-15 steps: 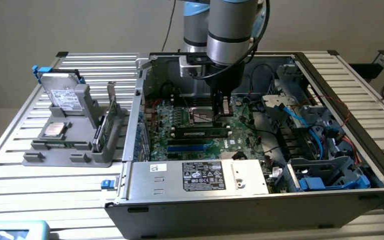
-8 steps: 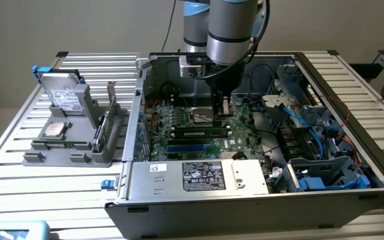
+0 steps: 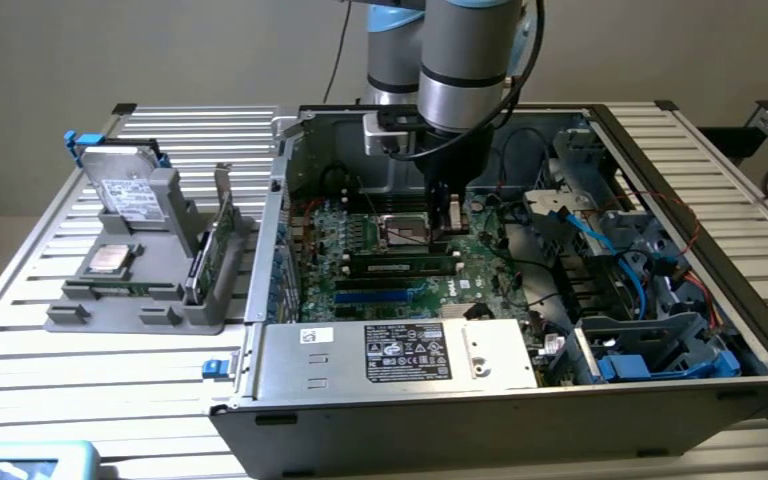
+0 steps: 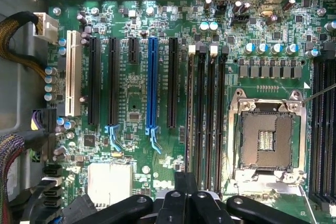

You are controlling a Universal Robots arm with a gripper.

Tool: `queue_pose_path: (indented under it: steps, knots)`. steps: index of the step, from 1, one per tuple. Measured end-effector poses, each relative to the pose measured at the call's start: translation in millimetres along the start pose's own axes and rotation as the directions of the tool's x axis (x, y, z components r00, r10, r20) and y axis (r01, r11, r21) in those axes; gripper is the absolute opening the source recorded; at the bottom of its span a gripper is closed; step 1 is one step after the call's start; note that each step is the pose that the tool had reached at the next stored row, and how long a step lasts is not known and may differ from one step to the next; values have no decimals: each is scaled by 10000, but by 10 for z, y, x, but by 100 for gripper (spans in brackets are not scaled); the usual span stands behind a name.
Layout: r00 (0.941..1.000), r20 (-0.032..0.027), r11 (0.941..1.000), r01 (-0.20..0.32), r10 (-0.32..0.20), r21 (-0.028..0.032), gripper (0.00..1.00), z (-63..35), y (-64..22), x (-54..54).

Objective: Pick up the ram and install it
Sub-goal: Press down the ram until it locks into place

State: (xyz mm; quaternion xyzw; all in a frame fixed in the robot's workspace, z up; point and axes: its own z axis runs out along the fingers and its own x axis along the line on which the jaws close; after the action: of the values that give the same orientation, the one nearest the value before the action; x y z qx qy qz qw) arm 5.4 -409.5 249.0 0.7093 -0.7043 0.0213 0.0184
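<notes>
While the thin green, pale-labelled ram (image 3: 404, 267) sits slotted just beside the CPU socket (image 3: 404, 236), the gripper (image 3: 446, 212) hangs over that socket, off the ram; it is clenched, on nothing.

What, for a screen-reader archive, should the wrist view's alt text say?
A green computer motherboard seen face-on, with long black slots, one blue slot and an empty metal-framed processor socket; the robot's black gripper hovers close over it.

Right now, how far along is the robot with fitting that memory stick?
Looks done: the ram stands edge-up on the motherboard, beside the empty CPU socket. In hand: the end effector hangs just above one end of it. Left: unclear; whether it is fully seated I cannot tell.
</notes>
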Motion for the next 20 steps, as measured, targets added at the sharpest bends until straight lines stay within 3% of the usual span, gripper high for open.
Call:
queue_pose_path:
  steps: [15,20]
  knots:
    - [9994,0,9994,-347,347,-32,11,70,-25,-44]
    - [9994,-26,9994,-346,346,-34,11,101,-25,-56]
